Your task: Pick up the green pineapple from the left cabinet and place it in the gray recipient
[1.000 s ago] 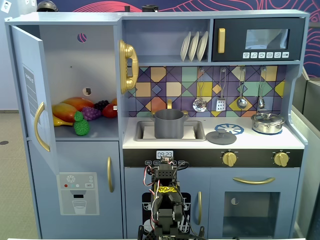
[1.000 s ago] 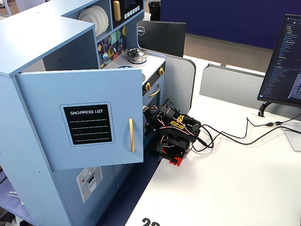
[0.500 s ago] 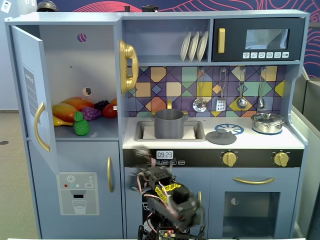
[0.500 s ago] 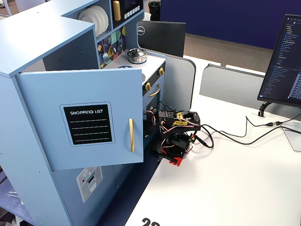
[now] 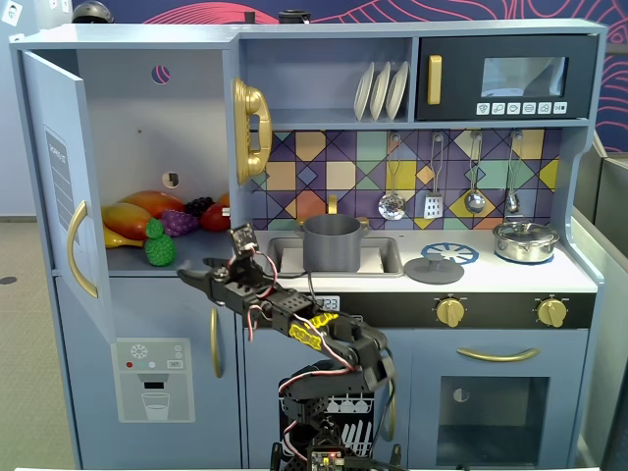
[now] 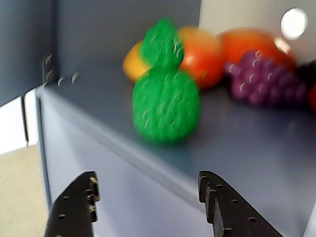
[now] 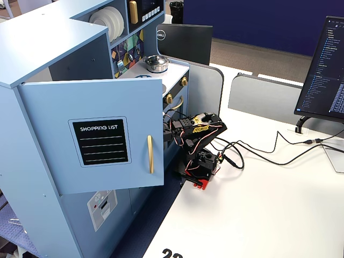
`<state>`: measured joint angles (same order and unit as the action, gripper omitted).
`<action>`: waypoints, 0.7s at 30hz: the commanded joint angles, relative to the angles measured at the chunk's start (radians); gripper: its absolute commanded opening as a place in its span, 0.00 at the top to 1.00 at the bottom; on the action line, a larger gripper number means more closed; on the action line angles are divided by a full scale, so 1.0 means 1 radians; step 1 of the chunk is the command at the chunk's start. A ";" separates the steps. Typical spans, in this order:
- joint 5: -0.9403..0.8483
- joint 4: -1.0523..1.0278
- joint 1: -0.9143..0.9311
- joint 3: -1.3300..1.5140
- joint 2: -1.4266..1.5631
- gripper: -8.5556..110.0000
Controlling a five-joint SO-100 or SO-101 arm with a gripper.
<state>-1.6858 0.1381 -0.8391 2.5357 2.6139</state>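
The small bright green bumpy plastic pineapple (image 6: 166, 103) stands upright, tuft up, near the front edge of the pale blue left cabinet (image 5: 137, 128) shelf. The black two-finger gripper (image 6: 148, 197), jaws wide and empty, sits below it, the fruit centred beyond them.

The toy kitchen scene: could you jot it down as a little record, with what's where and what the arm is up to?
green pineapple: upright near the shelf's front edge in the left cabinet
behind it: purple grapes and orange-red fruit
cabinet door: open
gray recipient: in the sink, looks empty
end effector: open, in front of the shelf, short of the pineapple, holding nothing
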 commanded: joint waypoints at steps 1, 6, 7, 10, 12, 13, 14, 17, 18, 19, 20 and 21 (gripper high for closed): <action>0.041 0.078 0.032 -0.127 -0.094 0.70; 0.101 0.101 0.023 -0.222 -0.218 0.60; 0.092 0.097 0.025 -0.250 -0.250 0.59; 0.086 0.098 0.034 -0.336 -0.347 0.56; 0.083 0.120 0.031 -0.388 -0.414 0.56; 0.075 0.135 0.026 -0.411 -0.446 0.56; 0.072 0.152 0.021 -0.431 -0.476 0.56; 0.060 0.158 0.018 -0.494 -0.555 0.56; 0.060 0.158 0.018 -0.515 -0.583 0.56; 0.063 0.161 0.018 -0.538 -0.611 0.56; 0.071 0.169 0.021 -0.558 -0.638 0.57; 0.077 0.170 0.025 -0.578 -0.664 0.57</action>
<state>-1.6168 0.2700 -0.8161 2.0847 2.0095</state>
